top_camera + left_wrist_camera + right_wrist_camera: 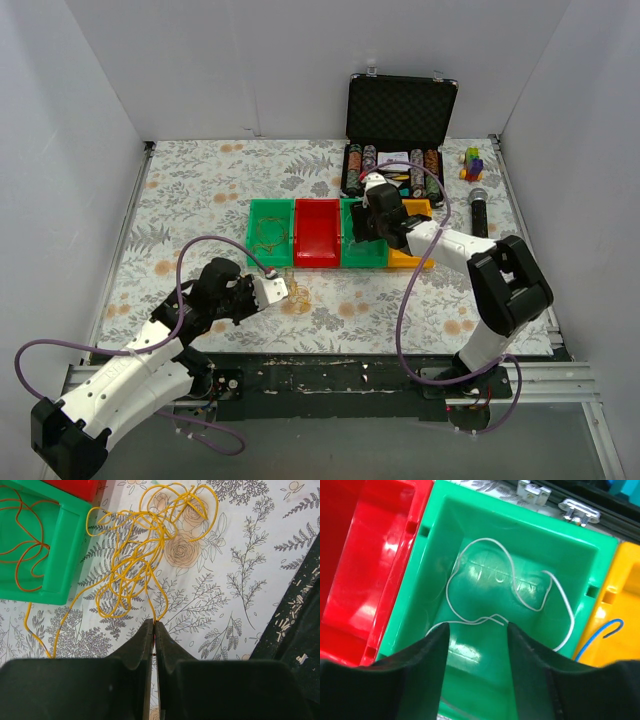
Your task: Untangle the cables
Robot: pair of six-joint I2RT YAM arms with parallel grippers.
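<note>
The left claw (154, 624) is closed, its tips pinching one strand of the yellow cable (145, 545). That cable lies tangled on the table (250, 595) just near the left green bin (65, 550). The right claw (477, 628) is wide open, grips nothing and hangs over the right green bin (470, 520). Count: four bins in one row, namely the two green ones, one red bin (365, 555) and one yellow bin (615, 590); four cables, namely the yellow cable on the table, the orange cable (35, 542) in the left green bin, the white cable (450, 587) in the right green bin and the blue cable (607, 629) in the yellow bin. The blue cable's lower end is hidden behind a finger of the right claw, and the pinched strand cannot be followed between the left claw's fingers.
</note>
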